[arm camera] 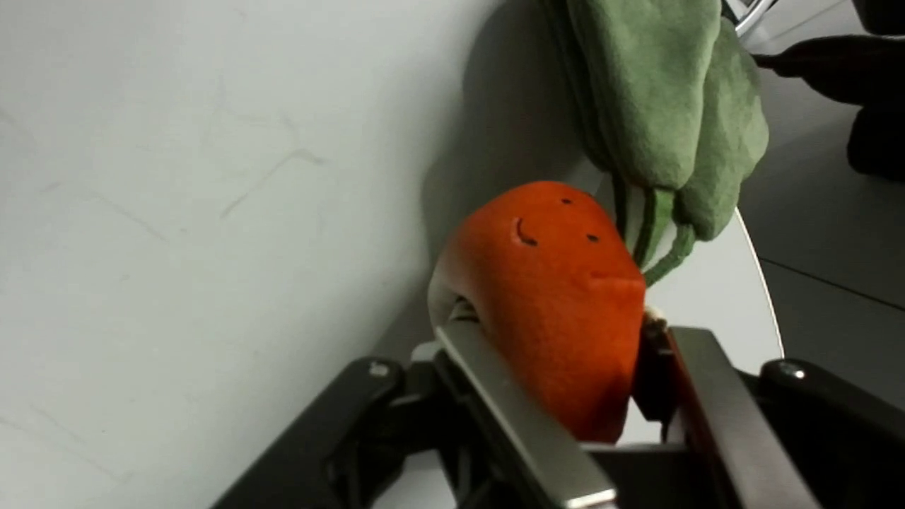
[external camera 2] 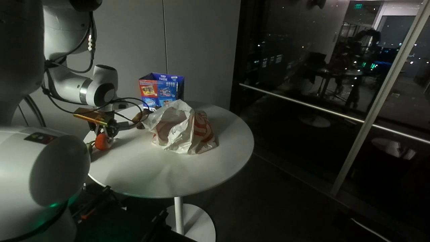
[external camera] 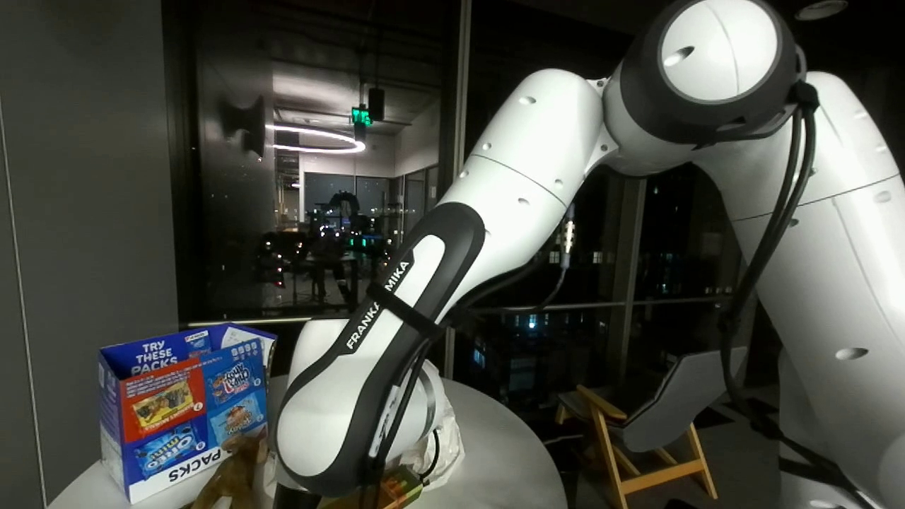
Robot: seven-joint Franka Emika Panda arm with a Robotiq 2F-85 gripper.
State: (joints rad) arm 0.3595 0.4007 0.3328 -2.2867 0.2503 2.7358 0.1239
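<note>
Orange and rounded, a plush toy (arm camera: pixel 548 297) is gripped between your fingers (arm camera: pixel 523 417); the wrist view shows its two dot eyes, small curved smile, and fabric bunching where it is pressed. You cannot tell whether its underside meets the round white tabletop (external camera 2: pixel 174 171). Green plush lobes (arm camera: pixel 650 99) show just beside it, by the tabletop's edge, their thin stems reaching in behind the toy; whether they are joined to it is hidden from you.

In an exterior view, the toy appears low near that edge, well apart from a crumpled white plastic bag (external camera 2: pixel 193 134) with red print. Beyond the bag you have a blue snack box (external camera 2: pixel 158 89) lettered "TRY THESE," with a brown animal figure (external camera: pixel 237 474) close in front of it. Your white arm (external camera: pixel 516 170) slants down across an exterior view; past the tabletop stands a wooden-framed chair (external camera: pixel 657 417), beside dark windows (external camera: pixel 544 353).
</note>
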